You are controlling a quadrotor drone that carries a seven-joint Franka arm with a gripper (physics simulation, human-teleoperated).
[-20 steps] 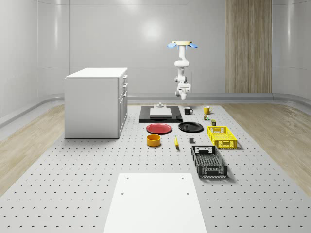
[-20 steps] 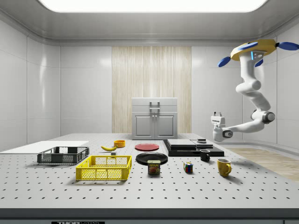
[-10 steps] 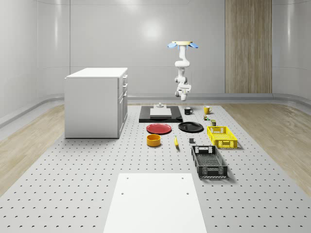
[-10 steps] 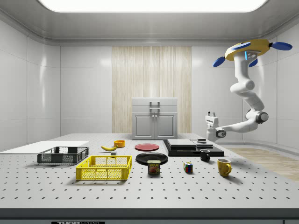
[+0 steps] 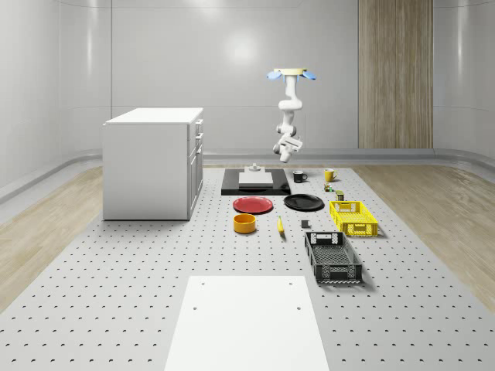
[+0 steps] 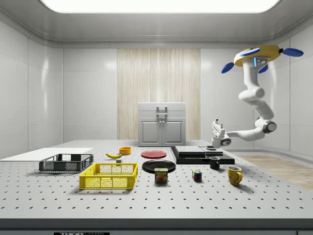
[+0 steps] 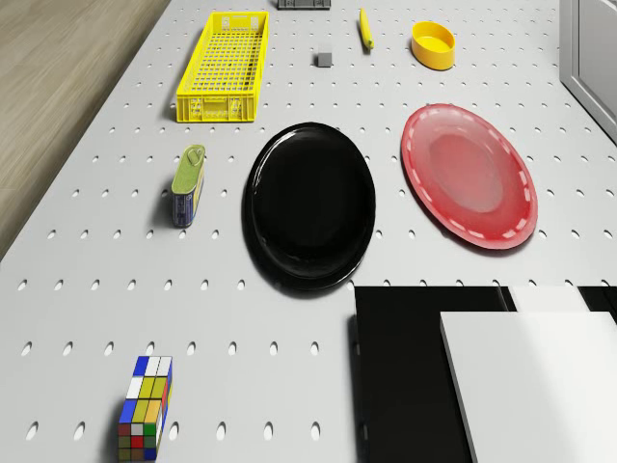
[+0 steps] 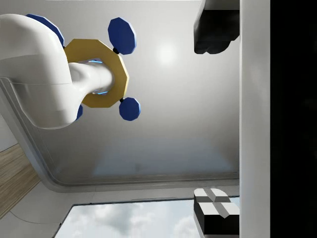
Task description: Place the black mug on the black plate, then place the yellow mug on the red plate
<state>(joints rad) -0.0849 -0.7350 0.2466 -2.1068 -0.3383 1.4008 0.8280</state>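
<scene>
Perforated table (image 5: 116,294): white cabinet (image 5: 151,162) near its left edge in the whole-scene view; black slab (image 5: 255,184) with a white block on it toward the far edge; bare stretches lie along the near edge around a white sheet (image 5: 246,321).

Drone (image 6: 257,53): hovers high beyond the table's far edge, nearer the slab than a second ago. Its arm bends down and forward.

Gripper (image 6: 215,126): held in the air above the slab's far side, fingers pointing upward, now closer to the black mug and tilted more than before. In the wrist view the two fingertips (image 8: 214,29) stand well apart, unclenched, nothing between them.

Black plate (image 7: 309,204) and red plate (image 7: 469,176): side by side, apart, just in front of the slab; both bare.

Yellow crate (image 7: 224,66): near the right edge in the whole-scene view.

Black mug (image 6: 214,162): on the table just beside the slab's corner, unmoved.

Yellow mug (image 6: 234,175): on the table near the black mug, apart from it, unmoved.
</scene>
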